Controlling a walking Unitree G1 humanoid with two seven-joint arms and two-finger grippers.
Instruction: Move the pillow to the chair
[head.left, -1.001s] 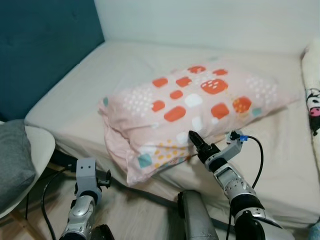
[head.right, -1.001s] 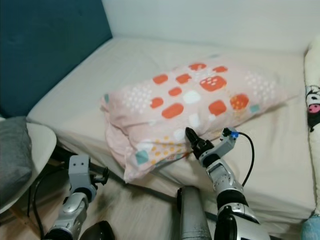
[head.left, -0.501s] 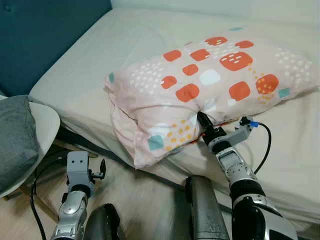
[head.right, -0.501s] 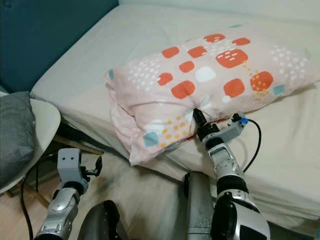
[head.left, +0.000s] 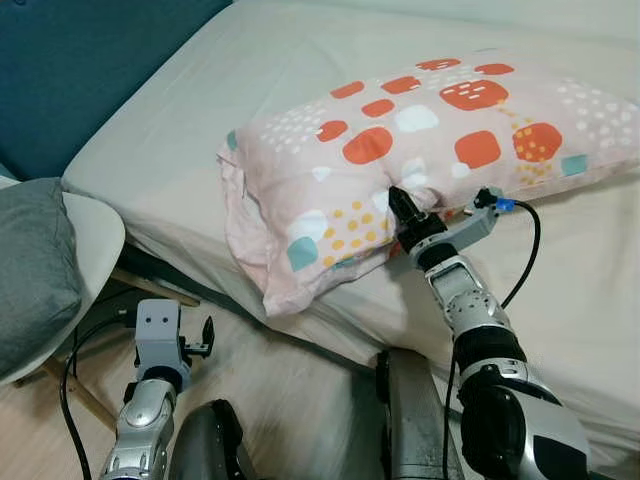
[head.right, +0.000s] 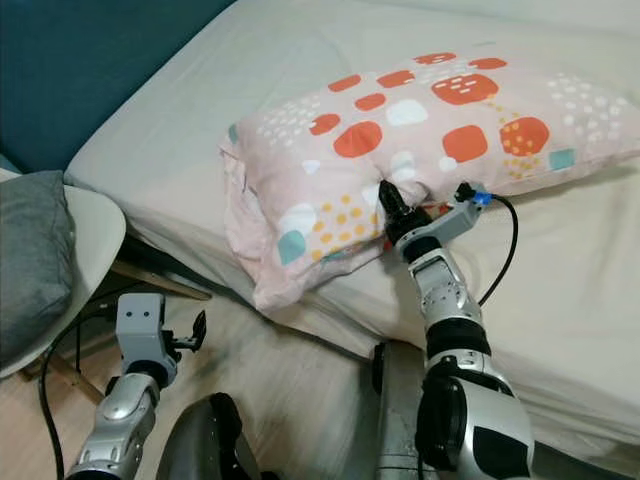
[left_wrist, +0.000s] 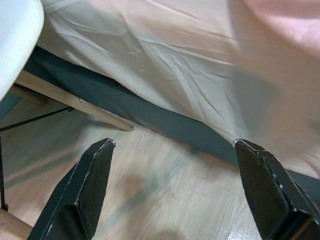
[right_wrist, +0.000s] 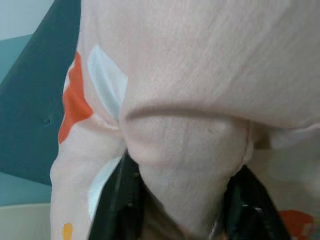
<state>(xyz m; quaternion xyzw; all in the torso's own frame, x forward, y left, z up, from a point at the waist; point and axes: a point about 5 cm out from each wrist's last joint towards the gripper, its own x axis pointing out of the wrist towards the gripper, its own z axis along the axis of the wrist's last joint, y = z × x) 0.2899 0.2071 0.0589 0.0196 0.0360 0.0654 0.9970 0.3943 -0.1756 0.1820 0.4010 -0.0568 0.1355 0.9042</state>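
A pink pillow (head.left: 420, 130) with orange, white and teal patches lies on the bed, one corner hanging over the mattress edge. My right gripper (head.left: 402, 203) is pushed into the pillow's near side, shut on a fold of its fabric (right_wrist: 185, 150); the fingers (right_wrist: 120, 200) flank the bunched cloth. The white chair (head.left: 95, 250) stands at the left with a grey cushion (head.left: 30, 270) on its seat. My left gripper (left_wrist: 172, 190) hangs low over the wooden floor beside the bed, open, with nothing between its fingers (left_wrist: 85, 185).
The bed (head.left: 200, 110) has a cream sheet and a dark frame (left_wrist: 150, 115) below. A teal headboard (head.left: 70, 70) rises behind the chair. Wooden floor (head.right: 290, 400) lies between chair and bed. My own legs (head.left: 410, 420) stand close to the mattress edge.
The camera has tilted down and closer to the bed. My right gripper has pushed further into the pillow's side and closed on its fabric. The left arm hangs as before.
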